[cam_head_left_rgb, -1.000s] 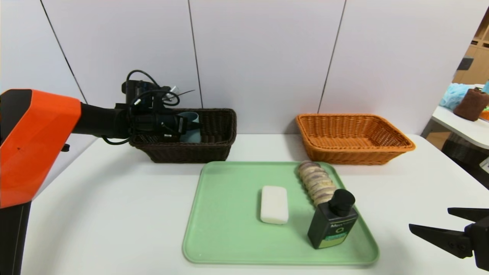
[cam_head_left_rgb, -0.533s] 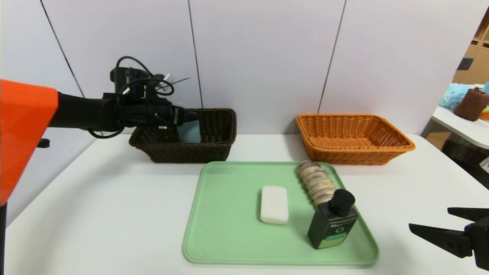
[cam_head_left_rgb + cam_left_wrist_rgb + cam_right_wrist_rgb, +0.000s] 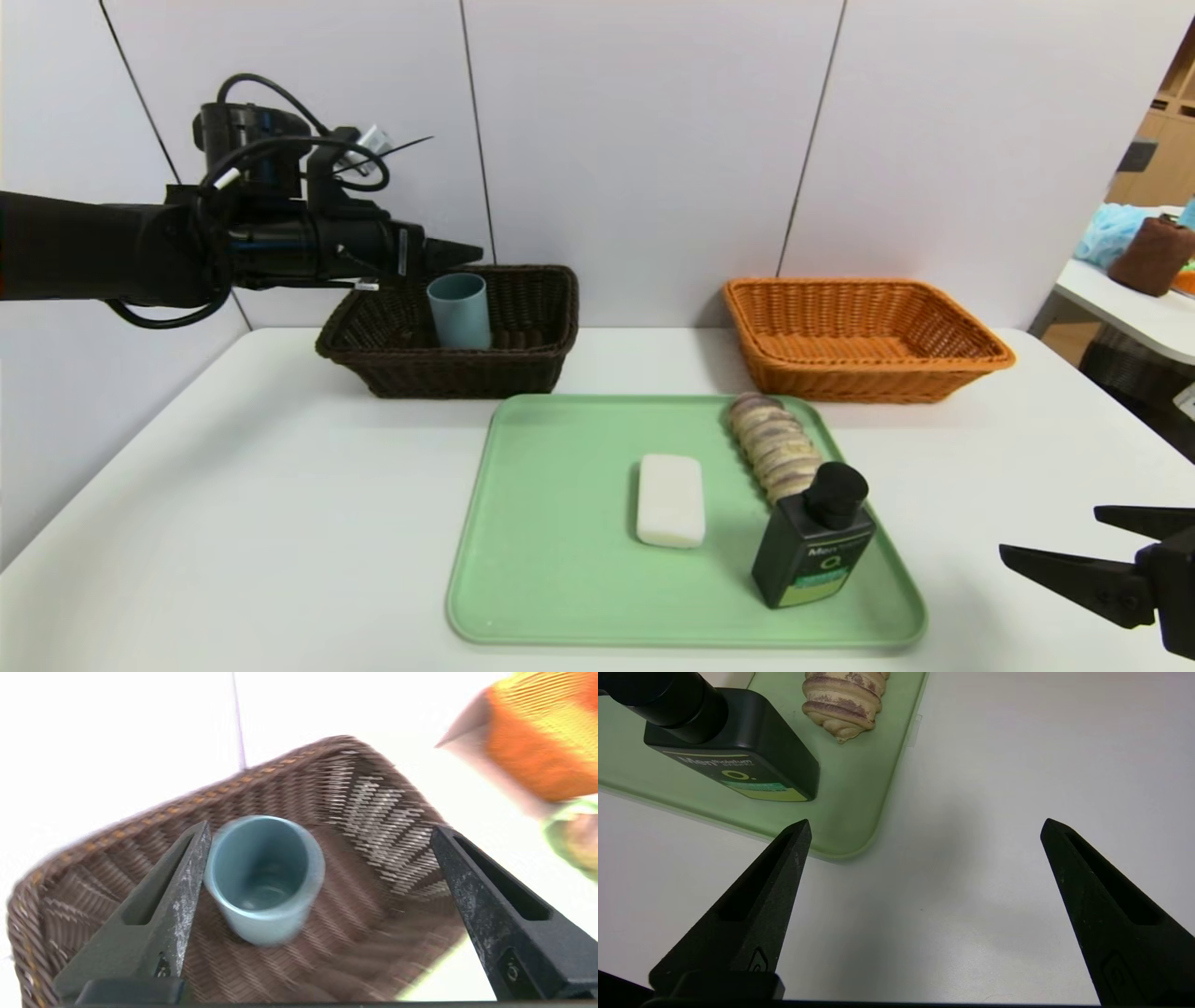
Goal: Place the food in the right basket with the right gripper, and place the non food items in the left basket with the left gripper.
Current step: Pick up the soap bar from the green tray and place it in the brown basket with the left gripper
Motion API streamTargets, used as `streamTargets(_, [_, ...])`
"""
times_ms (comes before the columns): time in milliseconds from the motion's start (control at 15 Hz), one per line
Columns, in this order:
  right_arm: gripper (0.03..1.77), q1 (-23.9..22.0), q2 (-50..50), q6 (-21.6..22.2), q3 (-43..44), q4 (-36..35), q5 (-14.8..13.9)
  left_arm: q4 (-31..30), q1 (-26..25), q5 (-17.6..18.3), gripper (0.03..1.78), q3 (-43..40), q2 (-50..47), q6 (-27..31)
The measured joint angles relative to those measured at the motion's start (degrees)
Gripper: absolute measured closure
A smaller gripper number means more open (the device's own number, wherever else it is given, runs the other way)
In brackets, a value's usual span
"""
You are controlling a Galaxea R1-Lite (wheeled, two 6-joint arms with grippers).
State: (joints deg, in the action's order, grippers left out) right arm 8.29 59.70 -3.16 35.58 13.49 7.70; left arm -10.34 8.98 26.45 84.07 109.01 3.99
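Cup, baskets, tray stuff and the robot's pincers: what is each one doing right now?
blue cup: upright in the brown basket, let go
orange basket: empty
bread roll: lying on the green tray
soap bar: flat on tray
black bottle: standing, cap on
left pincer: open, above brown basket
right pincer: open, parked beside tray

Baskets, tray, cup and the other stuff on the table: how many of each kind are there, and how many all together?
Baskets: 2, a brown basket and an orange basket
Tray: 1
Cup: 1, standing in the brown basket
Soap: 1
Bottle: 1
Bread roll: 1
Total: 7
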Motion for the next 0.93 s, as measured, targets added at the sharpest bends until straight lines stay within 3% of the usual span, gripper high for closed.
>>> streamTargets(200, [0.1,-0.1,0.0,0.1,0.0,-0.9,0.0,0.2,6.7,-1.6,0.14,-5.4,-5.8,-2.1])
streamTargets(600, [0.1,-0.8,-0.2,0.2,-1.0,-1.3,0.0,0.1,23.2,-18.0,0.13,-13.2,-10.6,-7.8])
streamTargets(933, [0.1,-0.8,-0.3,0.2,-1.2,-1.4,0.1,0.1,32.8,-26.5,0.12,-17.3,-9.6,-12.3])
